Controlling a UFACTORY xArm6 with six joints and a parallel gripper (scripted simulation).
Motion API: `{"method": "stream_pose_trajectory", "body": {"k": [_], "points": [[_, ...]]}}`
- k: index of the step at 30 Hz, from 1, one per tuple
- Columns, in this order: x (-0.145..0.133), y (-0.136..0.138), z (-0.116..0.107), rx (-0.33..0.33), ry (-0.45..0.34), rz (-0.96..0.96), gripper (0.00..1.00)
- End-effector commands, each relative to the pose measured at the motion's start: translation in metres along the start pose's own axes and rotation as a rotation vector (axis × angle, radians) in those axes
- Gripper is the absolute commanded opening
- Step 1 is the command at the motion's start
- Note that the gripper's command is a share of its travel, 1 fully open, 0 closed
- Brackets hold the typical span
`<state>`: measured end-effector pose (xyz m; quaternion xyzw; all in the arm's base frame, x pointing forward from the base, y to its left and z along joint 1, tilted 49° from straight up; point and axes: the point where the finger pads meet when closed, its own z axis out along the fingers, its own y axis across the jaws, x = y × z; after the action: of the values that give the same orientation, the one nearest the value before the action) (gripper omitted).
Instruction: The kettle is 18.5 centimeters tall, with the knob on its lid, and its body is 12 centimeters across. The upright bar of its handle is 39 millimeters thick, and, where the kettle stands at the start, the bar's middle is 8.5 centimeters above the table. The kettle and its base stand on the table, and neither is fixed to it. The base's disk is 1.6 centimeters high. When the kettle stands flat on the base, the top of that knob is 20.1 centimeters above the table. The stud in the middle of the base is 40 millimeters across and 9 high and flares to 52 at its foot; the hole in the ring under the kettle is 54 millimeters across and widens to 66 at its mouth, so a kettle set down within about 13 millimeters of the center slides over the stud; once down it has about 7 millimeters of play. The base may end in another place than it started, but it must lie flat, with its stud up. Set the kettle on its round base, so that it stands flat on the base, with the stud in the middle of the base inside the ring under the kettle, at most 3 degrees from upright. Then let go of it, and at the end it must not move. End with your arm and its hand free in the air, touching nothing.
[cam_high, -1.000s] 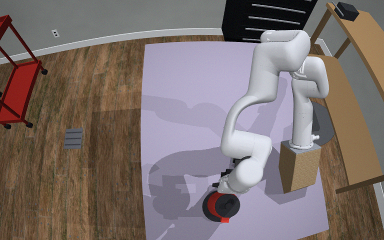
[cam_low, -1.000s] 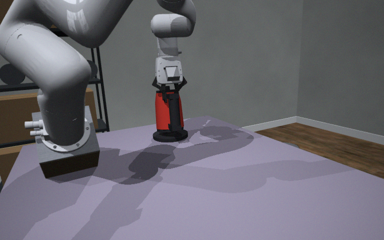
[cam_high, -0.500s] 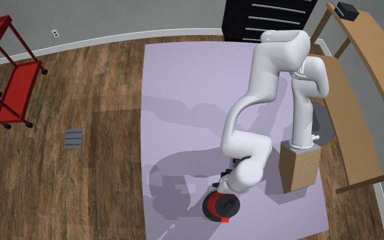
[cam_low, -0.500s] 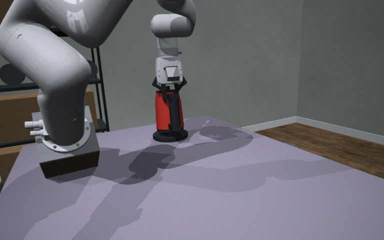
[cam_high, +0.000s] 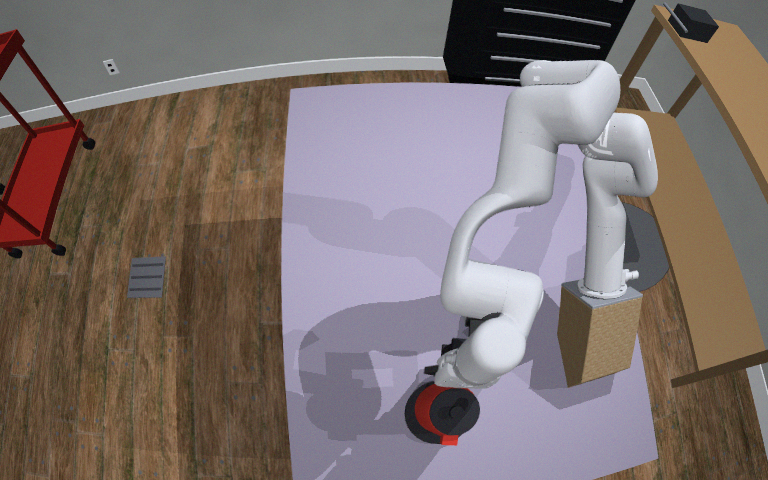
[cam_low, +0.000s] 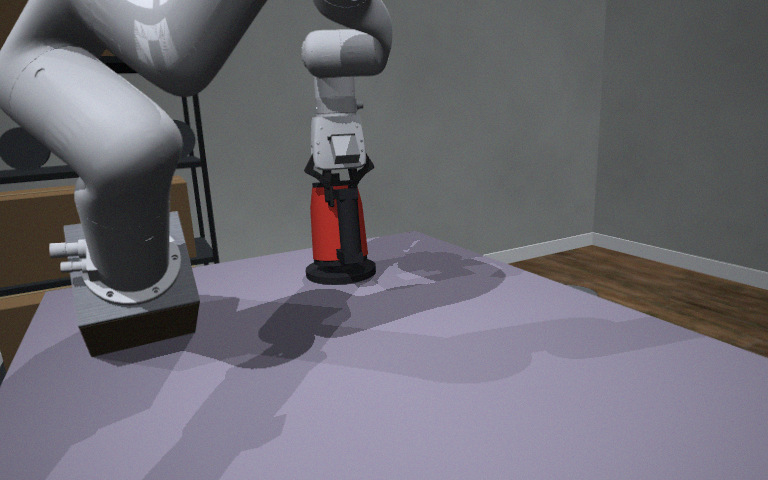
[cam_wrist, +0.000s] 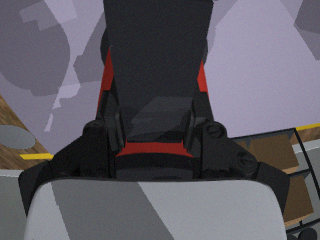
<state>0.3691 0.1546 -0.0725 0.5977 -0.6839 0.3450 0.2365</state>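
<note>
Red cart (cam_high: 33, 169), black drawer cabinet (cam_high: 532, 33)

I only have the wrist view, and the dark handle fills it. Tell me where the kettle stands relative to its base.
Observer: In the exterior view the red kettle sits on the black round base, with no gap visible between them.
Operator: Report any lean.
Observer: In that view the body looks upright.
Operator: Check the centering from above.
Observer: From the top, the base's rim shows only on the kettle's left side; the camera's slant could explain that.
Operator: Confirm the pincer.
Observer: The pincer is shut on the upright handle bar.
</note>
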Motion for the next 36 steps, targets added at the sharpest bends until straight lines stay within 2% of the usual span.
{"method": "stream_pose_trajectory", "body": {"k": [1,36], "points": [[-0.0008,-0.0011,-0.0018,0.003,-0.004,0.001,0.00],[-0.0008,-0.0011,0.0039,0.002,-0.004,0.001,0.00]]}}
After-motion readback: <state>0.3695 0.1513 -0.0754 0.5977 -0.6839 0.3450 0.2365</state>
